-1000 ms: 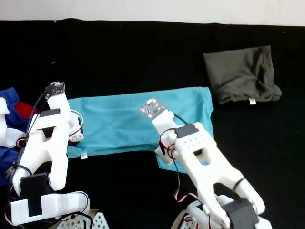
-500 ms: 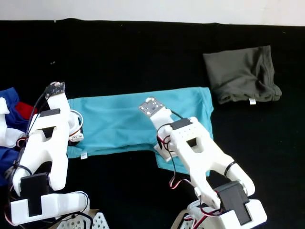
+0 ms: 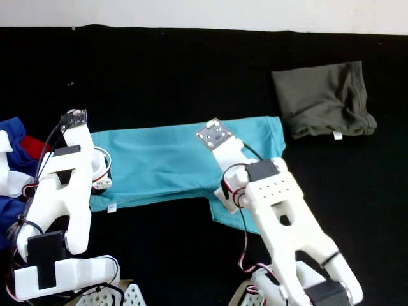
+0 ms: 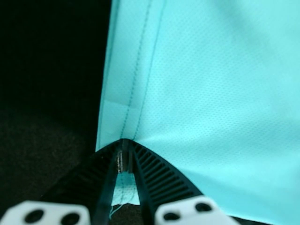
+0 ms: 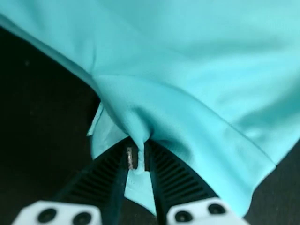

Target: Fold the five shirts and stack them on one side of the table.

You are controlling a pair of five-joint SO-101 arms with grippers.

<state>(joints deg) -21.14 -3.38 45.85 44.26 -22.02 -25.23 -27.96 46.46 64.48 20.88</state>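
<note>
high view: i see the teal shirt lying flat across the middle of the black table, with one arm at each end of its near edge.
teal shirt: laid out as a long band. its near edge runs from arm to arm. a small white tag sits on that edge, just beside the left arm.
left claw: closed on the teal shirt. in the left wrist view i read both fingers pinched together over the stitched hem at the shirt's corner, with bare table just beside the cloth.
right claw: closed on the teal shirt. in the right wrist view the fingers pinch a bunched fold, and the cloth rises into a ridge from the pinch point.
left arm: stands at the left end of the shirt, wrist over the hem.
right arm: stands at the near right part of the shirt, wrist over the cloth.
olive shirt: folded into a compact block at the far right of the table, apart from the teal shirt.
clothes pile: blue, red and white cloth bunched at the left edge of the table, beside the left arm.
</note>
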